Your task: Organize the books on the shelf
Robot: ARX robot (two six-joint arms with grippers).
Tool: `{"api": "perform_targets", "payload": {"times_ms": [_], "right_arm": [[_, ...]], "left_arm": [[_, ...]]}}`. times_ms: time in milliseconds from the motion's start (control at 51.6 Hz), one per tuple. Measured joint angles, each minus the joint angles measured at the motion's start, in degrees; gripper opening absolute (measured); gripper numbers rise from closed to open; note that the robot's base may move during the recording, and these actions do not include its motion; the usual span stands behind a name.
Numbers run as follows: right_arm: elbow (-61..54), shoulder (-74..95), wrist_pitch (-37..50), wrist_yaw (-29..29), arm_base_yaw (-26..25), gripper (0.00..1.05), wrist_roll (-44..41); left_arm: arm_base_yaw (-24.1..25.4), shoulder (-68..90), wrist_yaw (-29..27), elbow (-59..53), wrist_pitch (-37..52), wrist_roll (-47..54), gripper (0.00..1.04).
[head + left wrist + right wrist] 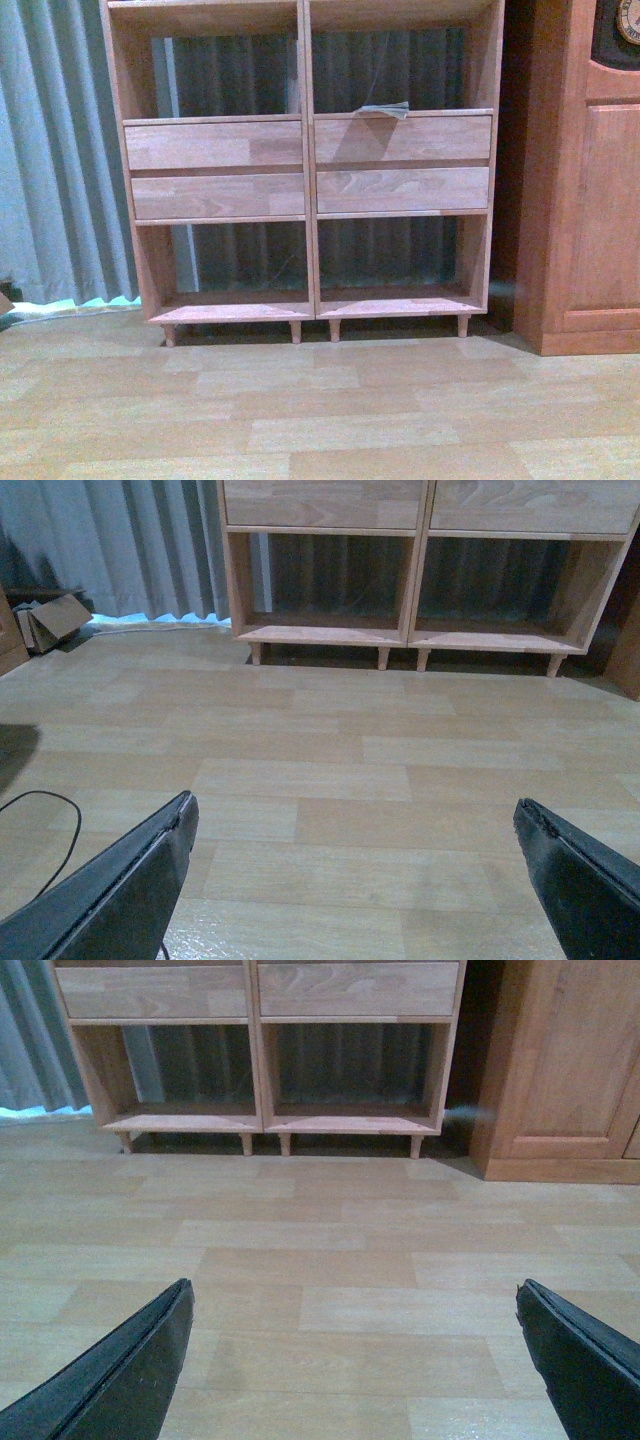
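The light wooden shelf (305, 165) stands ahead on short legs, with four drawer fronts across its middle and open compartments above and below. A flat greyish-teal book (382, 110) lies in the upper right compartment, just above the right drawers. The white paperback is out of view. Neither arm shows in the front view. My left gripper (355, 815) is open and empty, low over the wooden floor, well short of the shelf (420, 635). My right gripper (355, 1295) is also open and empty over the floor, facing the shelf (260, 1120).
A darker reddish-brown cabinet (590, 200) stands right of the shelf and also shows in the right wrist view (560, 1070). A grey-blue curtain (50, 150) hangs behind and to the left. A cardboard box (55, 620) and a black cable (40, 810) lie on the floor at left.
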Motion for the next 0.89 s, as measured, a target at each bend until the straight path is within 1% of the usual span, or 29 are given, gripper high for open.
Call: {"api": "perform_targets", "payload": {"times_ms": [891], "right_arm": [[0.0,0.0,0.0,0.0,0.0,0.98,0.0]], "left_arm": [[0.0,0.0,0.0,0.0,0.0,0.0,0.97]]}}
